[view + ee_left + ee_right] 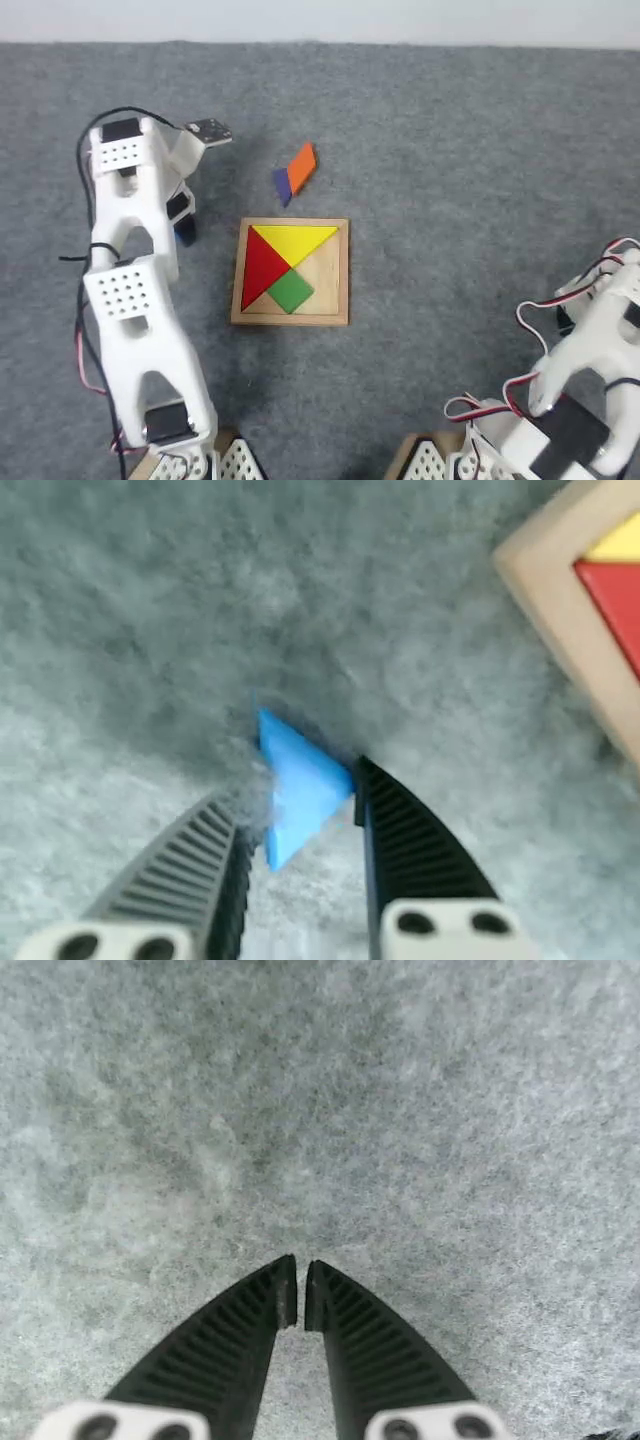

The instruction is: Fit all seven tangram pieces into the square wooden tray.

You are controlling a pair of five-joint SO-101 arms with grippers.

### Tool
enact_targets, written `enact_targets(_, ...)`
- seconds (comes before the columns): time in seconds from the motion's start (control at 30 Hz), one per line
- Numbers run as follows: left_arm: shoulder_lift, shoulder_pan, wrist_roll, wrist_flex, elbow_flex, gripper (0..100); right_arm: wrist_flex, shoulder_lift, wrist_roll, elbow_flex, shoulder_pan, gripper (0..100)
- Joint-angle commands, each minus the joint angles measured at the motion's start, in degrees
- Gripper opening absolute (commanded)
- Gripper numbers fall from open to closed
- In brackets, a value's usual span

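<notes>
Grey felt (pixel 480 150) covers the table. The wooden tray (pixel 290 318) lies at the centre and holds a yellow triangle (pixel 293 242), a red triangle (pixel 262 268) and a green square (pixel 291 291). An orange piece (pixel 302 165) and a purple piece (pixel 283 184) lie touching each other on the felt, just beyond the tray toward the far edge. The left gripper (pixel 300 805) is closing on a blue triangle (pixel 300 780), low at the felt beside the tray's left side. The right gripper (pixel 301 1280) sits near the front right corner, fingers pressed together, holding nothing.
</notes>
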Motion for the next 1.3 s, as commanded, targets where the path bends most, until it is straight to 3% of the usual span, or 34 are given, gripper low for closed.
enact_targets(0.0,-6.51,0.35,-2.90,2.20,10.15,8,-0.84,-2.77,0.62,-0.70,-0.75,3.2)
enact_targets(0.67,-24.62,1.05,-5.71,-0.79,32.75,3,-0.75,-2.77,0.62,-0.70,-0.57,3.2)
enact_targets(0.93,-41.67,1.58,3.43,0.44,37.23,1,-0.75,-2.77,0.62,-0.70,-0.66,3.2)
enact_targets(1.07,-51.60,5.10,15.65,0.35,46.73,1,-0.75,-2.77,0.62,-0.70,-0.66,3.2)
enact_targets(1.27,-63.91,13.19,53.27,-7.03,58.42,2,-0.66,-2.77,0.62,-0.62,-0.66,3.2)
